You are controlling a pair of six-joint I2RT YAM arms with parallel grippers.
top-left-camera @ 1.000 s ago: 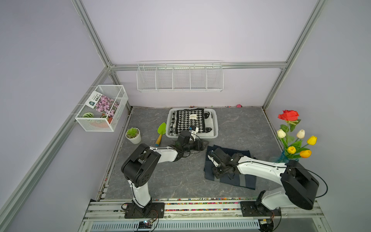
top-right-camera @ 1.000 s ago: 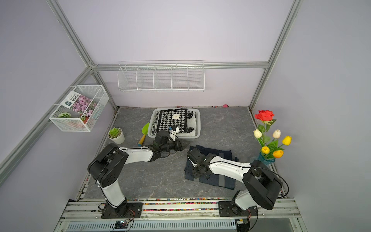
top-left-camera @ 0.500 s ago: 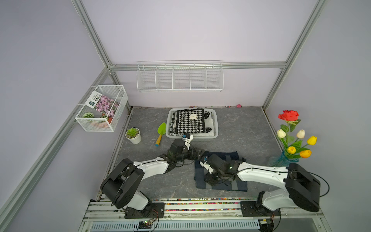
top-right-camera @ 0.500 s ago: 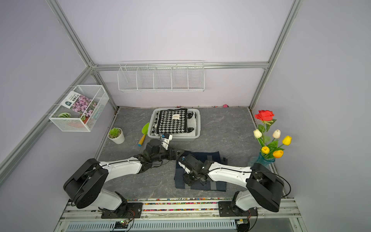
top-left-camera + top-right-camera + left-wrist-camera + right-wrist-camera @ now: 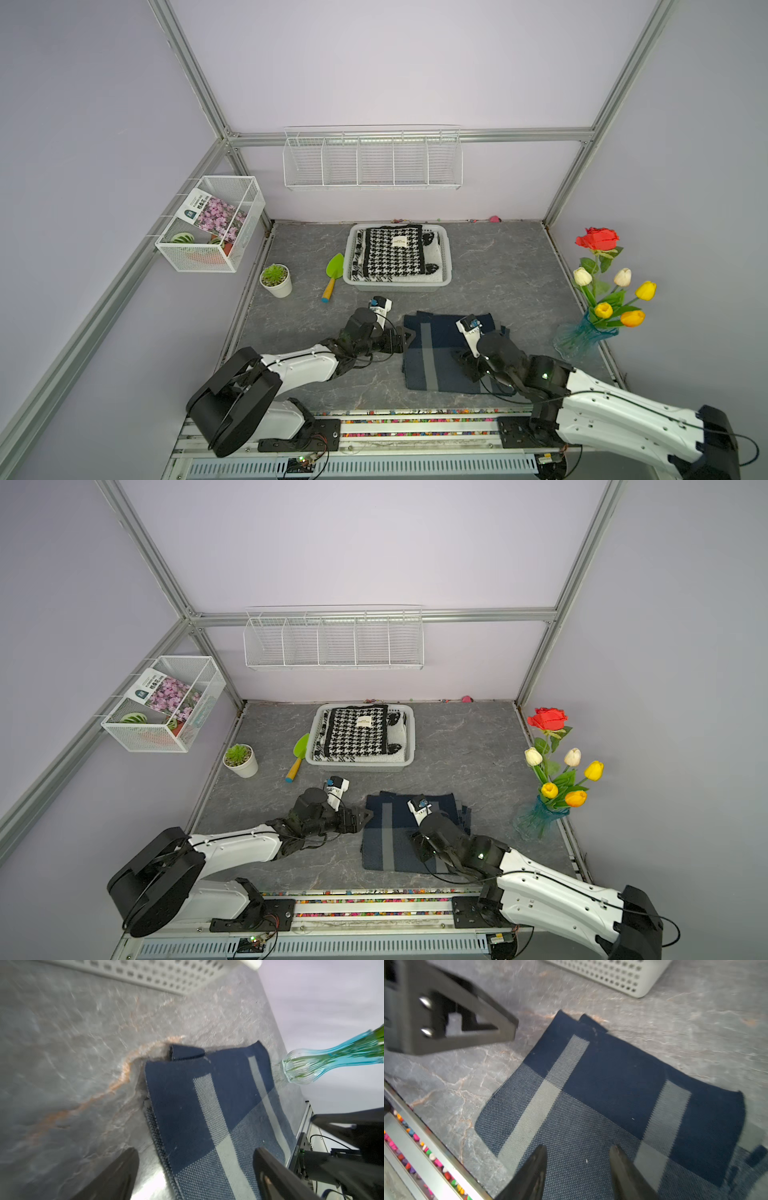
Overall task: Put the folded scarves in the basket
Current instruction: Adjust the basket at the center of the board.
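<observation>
Both arms [image 5: 303, 368] low | left end effector [image 5: 196, 1151] wide at scarf [image 5: 434, 361] edge | right end effector [image 5: 578, 1147] parted above

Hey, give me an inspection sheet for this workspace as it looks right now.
Surface: grey, stone-patterned table.
Job's things: navy scarf folded flat on table; basket behind it already holds a houndstooth scarf.
Clutter: green trowel, potted plant, vase of flowers.
Hands: left hand open at navy scarf's edge; right hand open above it.
Cables: black cables loop beside right arm.
Surroundings: wire rack on back wall, mesh box on side wall.
</observation>
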